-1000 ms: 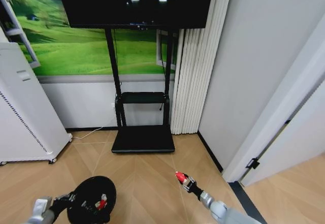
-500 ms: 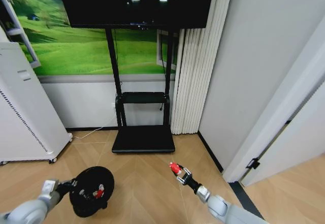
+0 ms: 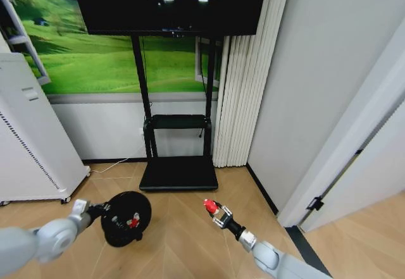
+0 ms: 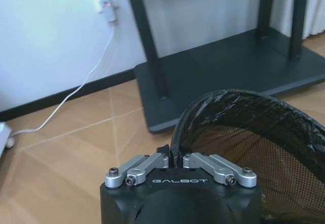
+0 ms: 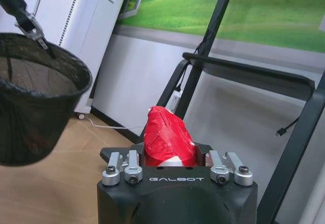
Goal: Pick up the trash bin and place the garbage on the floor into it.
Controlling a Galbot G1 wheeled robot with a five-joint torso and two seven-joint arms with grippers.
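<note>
The trash bin (image 3: 126,219), round, black and bag-lined, hangs tilted above the floor (image 3: 183,241), its mouth turned toward me, with something red inside. My left gripper (image 3: 103,214) is shut on its rim; the left wrist view has the closed fingers (image 4: 152,161) pinching the rim of the trash bin (image 4: 264,127). To the bin's right, my right gripper (image 3: 211,207) is shut on a red piece of garbage (image 3: 207,204). In the right wrist view the garbage (image 5: 167,137) sits between the fingers, with the trash bin (image 5: 35,97) farther off.
A TV stand with a flat black base (image 3: 178,173) stands straight ahead against the wall. A white wheeled appliance (image 3: 31,146) is on the left and pleated white curtains (image 3: 243,89) on the right. A wall and door frame (image 3: 342,140) close off the right side.
My left arm has lifted the bin up and to the right. My right gripper has carried the red garbage leftward and farther out, closer to the bin.
</note>
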